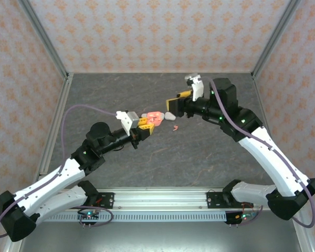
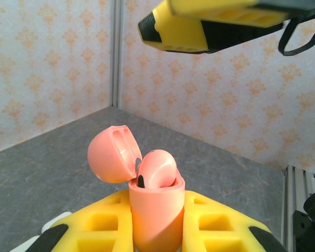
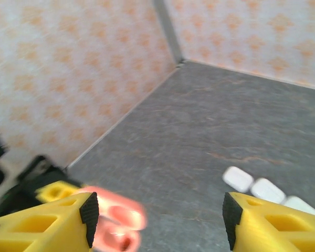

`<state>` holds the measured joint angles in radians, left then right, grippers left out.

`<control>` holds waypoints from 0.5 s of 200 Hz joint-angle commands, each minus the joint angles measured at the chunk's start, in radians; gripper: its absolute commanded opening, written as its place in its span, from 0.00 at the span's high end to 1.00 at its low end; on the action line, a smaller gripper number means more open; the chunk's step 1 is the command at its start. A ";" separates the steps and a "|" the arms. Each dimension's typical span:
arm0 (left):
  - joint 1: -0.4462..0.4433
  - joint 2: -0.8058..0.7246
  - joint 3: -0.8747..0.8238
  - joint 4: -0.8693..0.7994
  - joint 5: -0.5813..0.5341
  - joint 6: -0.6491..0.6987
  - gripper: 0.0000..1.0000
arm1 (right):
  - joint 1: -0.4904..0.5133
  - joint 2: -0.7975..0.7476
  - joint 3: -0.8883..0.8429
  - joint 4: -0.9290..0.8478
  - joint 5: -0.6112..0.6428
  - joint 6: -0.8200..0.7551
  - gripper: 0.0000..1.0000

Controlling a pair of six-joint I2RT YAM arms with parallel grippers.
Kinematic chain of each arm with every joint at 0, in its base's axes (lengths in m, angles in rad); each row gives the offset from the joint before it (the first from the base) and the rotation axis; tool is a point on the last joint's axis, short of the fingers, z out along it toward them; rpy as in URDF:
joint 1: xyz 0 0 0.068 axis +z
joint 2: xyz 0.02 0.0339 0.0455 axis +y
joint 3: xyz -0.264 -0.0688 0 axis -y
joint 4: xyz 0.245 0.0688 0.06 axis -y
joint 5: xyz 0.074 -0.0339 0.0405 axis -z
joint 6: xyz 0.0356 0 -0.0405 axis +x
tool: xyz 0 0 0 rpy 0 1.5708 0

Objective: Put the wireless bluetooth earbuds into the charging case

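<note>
1. Where the two arms meet over the middle of the dark grey marbled worktop (image 1: 210,157), the left end effector (image 1: 145,126) is clamped on a salmon-pink pebble-shaped plastic charging case (image 2: 156,215), its yellow fingers (image 2: 220,226) pressing the case body from both sides
2. The case is held upright; its lid (image 2: 114,153) is hinged open and tips away to the left in the left wrist view
3. One salmon-pink glossy plastic earbud (image 2: 158,169): seated in the open case, rounded head standing above the rim, a small dark opening on the side facing the lid; its stem is hidden inside the case
4. A second salmon-pink earbud (image 1: 174,127): lying loose on the worktop just right of the held case in the top view, apart from both end effectors; too small to tell how it lies
5. The right end effector (image 3: 157,218): fingers apart, nothing between them; placed just above and beyond the held case, one yellow-and-black finger (image 2: 189,26) seen overhead from the left wrist
6. Three white rounded plastic cases (image 3: 268,190): in a row, side by side on the worktop, near the right end effector
7. The peach patterned walls (image 1: 147,31): enclosing the worktop on three sides
</note>
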<state>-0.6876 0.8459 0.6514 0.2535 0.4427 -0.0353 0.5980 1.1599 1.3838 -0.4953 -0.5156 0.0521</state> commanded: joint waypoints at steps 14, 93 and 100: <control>-0.009 -0.073 -0.038 -0.042 -0.063 0.023 1.00 | -0.073 0.064 -0.069 -0.085 0.138 0.122 0.35; -0.010 -0.177 -0.103 -0.097 -0.115 0.021 1.00 | -0.079 0.478 -0.083 -0.175 0.276 0.214 0.41; -0.010 -0.177 -0.101 -0.101 -0.114 0.024 1.00 | -0.079 0.511 -0.085 -0.156 0.287 0.225 0.42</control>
<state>-0.6876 0.6849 0.5522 0.1646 0.3534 -0.0280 0.5201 1.5902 1.3132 -0.6540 -0.2901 0.2108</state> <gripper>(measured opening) 0.190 0.587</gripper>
